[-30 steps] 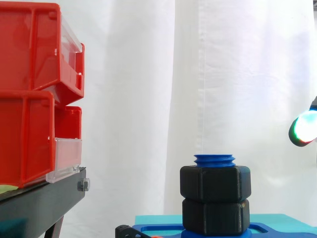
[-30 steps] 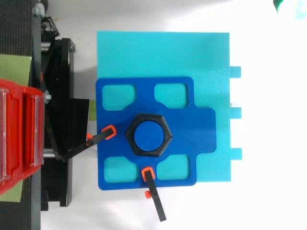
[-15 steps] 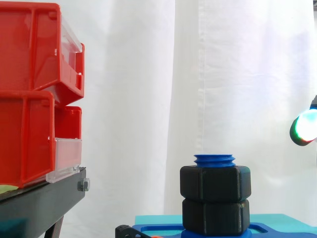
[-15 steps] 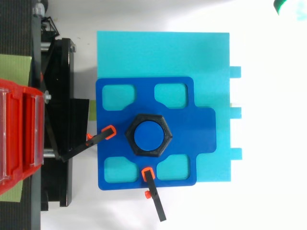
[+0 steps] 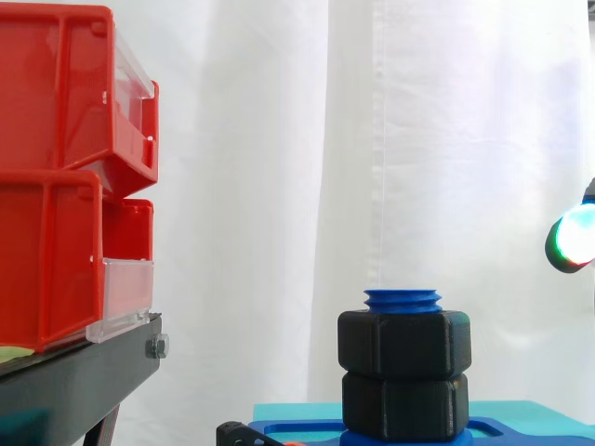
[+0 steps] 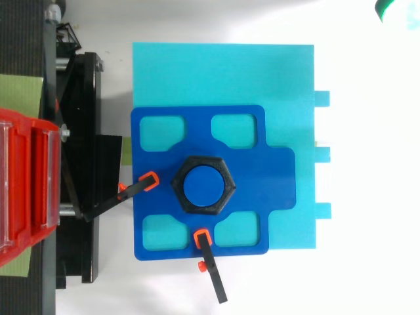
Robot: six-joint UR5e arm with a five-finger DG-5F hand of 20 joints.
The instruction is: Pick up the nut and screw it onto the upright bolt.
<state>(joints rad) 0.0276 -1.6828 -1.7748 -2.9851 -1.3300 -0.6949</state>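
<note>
A blue upright bolt [image 5: 403, 299] rises from a dark blue fixture plate [image 6: 275, 177]. Two black hex nuts are stacked on it in the side view, the upper nut [image 5: 404, 344] resting on the lower nut [image 5: 404, 406]. A few blue threads stick out above the upper nut. From above, the black nut [image 6: 180, 186] rings the round bolt top [image 6: 203, 185]. My hand [image 5: 572, 239] shows as a glowing white-green tip at the right edge, higher than the bolt and well clear of it. In the top view the hand [image 6: 394, 8] sits at the upper right corner.
The fixture plate lies on a cyan board [image 6: 223, 72]. Two black clamps with orange tips [image 6: 147, 182] [image 6: 209, 259] hold its left and front edges. Red bins [image 5: 65, 177] stand stacked on a black stand [image 5: 84, 381] to the left. A white curtain hangs behind.
The hand's glowing tip has edged very slightly to the right. The nuts and bolt have not moved.
</note>
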